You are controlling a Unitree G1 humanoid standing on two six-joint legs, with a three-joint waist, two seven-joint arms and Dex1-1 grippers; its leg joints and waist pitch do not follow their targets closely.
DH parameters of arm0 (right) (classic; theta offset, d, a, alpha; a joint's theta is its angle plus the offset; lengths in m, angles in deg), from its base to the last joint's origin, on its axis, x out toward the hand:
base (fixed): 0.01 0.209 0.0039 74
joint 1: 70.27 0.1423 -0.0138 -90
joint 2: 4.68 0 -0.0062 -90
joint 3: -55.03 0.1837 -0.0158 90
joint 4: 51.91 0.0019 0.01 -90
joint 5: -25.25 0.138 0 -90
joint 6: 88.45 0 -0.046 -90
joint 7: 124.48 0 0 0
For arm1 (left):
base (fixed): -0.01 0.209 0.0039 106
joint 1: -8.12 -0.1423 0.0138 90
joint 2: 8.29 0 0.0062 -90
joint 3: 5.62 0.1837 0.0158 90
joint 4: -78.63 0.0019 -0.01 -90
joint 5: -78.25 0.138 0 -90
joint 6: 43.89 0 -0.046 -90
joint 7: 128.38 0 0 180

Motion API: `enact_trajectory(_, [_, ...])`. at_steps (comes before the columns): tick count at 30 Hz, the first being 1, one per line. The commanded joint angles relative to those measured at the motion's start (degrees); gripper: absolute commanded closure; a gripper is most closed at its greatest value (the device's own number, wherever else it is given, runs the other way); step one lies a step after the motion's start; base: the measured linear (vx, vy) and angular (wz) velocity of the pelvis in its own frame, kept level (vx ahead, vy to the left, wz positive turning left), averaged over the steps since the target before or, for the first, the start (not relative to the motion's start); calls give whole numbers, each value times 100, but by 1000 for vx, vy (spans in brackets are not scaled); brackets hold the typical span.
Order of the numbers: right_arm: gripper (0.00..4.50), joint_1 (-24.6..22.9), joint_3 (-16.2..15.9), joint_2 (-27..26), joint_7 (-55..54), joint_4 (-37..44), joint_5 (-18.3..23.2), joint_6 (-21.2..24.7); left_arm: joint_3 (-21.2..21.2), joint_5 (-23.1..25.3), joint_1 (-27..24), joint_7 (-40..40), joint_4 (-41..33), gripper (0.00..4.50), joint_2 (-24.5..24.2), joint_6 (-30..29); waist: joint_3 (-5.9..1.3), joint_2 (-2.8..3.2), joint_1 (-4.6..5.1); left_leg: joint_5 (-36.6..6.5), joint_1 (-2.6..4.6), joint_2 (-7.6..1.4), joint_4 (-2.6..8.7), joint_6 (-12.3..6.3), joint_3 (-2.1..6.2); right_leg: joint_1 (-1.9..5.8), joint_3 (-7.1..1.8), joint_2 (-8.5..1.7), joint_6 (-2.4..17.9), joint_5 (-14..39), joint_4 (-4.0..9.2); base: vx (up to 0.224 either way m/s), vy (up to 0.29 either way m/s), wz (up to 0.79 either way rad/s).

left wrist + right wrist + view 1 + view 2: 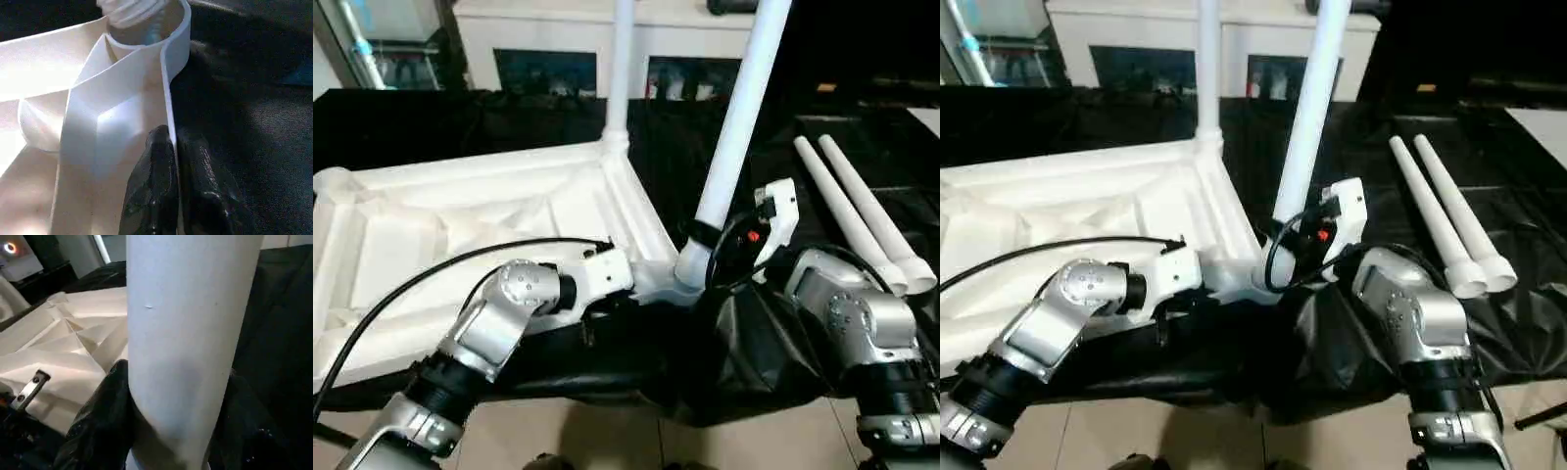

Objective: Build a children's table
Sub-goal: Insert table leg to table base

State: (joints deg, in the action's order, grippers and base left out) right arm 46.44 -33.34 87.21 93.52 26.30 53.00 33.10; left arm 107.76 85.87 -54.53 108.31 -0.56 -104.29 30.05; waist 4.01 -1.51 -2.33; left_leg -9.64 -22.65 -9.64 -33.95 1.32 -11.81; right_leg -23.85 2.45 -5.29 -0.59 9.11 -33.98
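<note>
Left wrist view: the left gripper (171,161) is pinching the tabletop (460,225) rim, while the right gripper (171,396) is clasping a slanting leg (734,137).

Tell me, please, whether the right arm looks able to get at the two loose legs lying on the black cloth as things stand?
Probably not yet: the right end effector is shut on the tilted leg at the tabletop's near corner socket. The loose legs lie uncovered on its side, so after releasing, the way looks free.
</note>
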Motion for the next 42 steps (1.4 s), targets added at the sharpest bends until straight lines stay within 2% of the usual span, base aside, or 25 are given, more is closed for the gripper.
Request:
enact_trajectory(1, [266, 106, -19, 7, 87, -79, -46, -116, 297, 14, -174, 117, -184, 450, 13, 153, -363, -127, 13, -1204, 160, -346, 424, -187, 140, 193, -212, -311, 1120, 1574, 374, 0, 0, 0])
enact_trajectory(4, [266, 142, -62, 2, 175, -116, -72, -133, 375, 84, -216, 158, -229, 450, -65, 171, -360, -111, 15, -1198, 171, -351, 428, -173, 144, 183, -212, -301, 1101, 1592, 372, 0, 0, 0])
enact_trajectory(11, [266, 183, -191, 51, 440, -346, -167, -215, 327, 117, -80, 173, -137, 450, -88, 138, -364, -142, 23, -1335, 167, -350, 436, -82, 150, 186, -215, -303, 1071, 1690, 377, 0, 0, 0])
enact_trajectory(12, [266, 183, -193, 51, 443, -350, -170, -215, 328, 117, -79, 173, -137, 450, -88, 137, -364, -127, 18, -1314, 175, -351, 435, -81, 149, 180, -216, -304, 1084, 1648, 377, 0, 0, 0])
enact_trajectory(16, [266, 256, -289, -11, 496, -628, -346, -349, 344, 134, 8, 164, -76, 450, -64, 178, -364, -135, 24, -1352, 170, -349, 434, -81, 150, 183, -214, -303, 1104, 1654, 377, 0, 0, 0])
enact_trajectory(19, [266, 345, -355, -63, 486, -871, -478, -521, 340, 138, 32, 160, -55, 450, -56, 195, -341, -153, 40, -1514, 167, -347, 442, -17, 157, 171, -217, -313, 1078, 1896, 408, 0, 0, 0])
enact_trajectory(26, [266, 454, -392, -129, 513, -1198, -592, -663, 329, 154, 33, 149, -48, 450, -88, 208, -340, -155, 77, -1769, 184, -356, 465, 101, 175, 148, -214, -301, 1049, 1975, 415, 0, 0, 0])
enact_trajectory(28, [266, 470, -384, -150, 530, -1287, -600, -691, 321, 167, 51, 125, -37, 450, -90, 215, -331, -157, 75, -1822, 186, -356, 467, 109, 174, 144, -219, -306, 1055, 2010, 425, 0, 0, 0])
enact_trajectory(29, [266, 481, -364, -175, 541, -1322, -603, -700, 317, 172, 62, 118, -22, 450, -91, 227, -333, -207, 81, -1857, 183, -358, 466, 108, 173, 146, -217, -308, 1032, 2085, 432, 0, 0, 0])
enact_trajectory(31, [266, 487, -318, -219, 535, -1366, -592, -707, 311, 174, 79, 109, -4, 450, -86, 236, -332, -178, 70, -1847, 184, -361, 469, 119, 182, 141, -220, -318, 1016, 2121, 432, 0, 0, 0])
enact_trajectory(34, [266, 476, -249, -268, 534, -1427, -534, -738, 292, 170, 114, 76, 21, 450, -61, 238, -327, -186, 75, -1958, 196, -362, 476, 163, 184, 126, -220, -311, 1001, 2178, 442, 0, 0, 0])
enact_trajectory(39, [266, 171, -72, -323, 525, -1297, -328, -740, 252, 154, 170, 40, 72, 450, -23, 210, -317, -189, 62, -2130, 216, -367, 485, 214, 189, 100, -225, -317, 941, 2341, 470, 0, 0, 0])
enact_trajectory(42, [266, -84, -18, -345, 538, -1215, -248, -785, 230, 143, 193, 16, 103, 450, -9, 208, -322, -193, 52, -2103, 207, -372, 498, 206, 198, 111, -221, -315, 910, 2314, 467, 0, 0, 0])
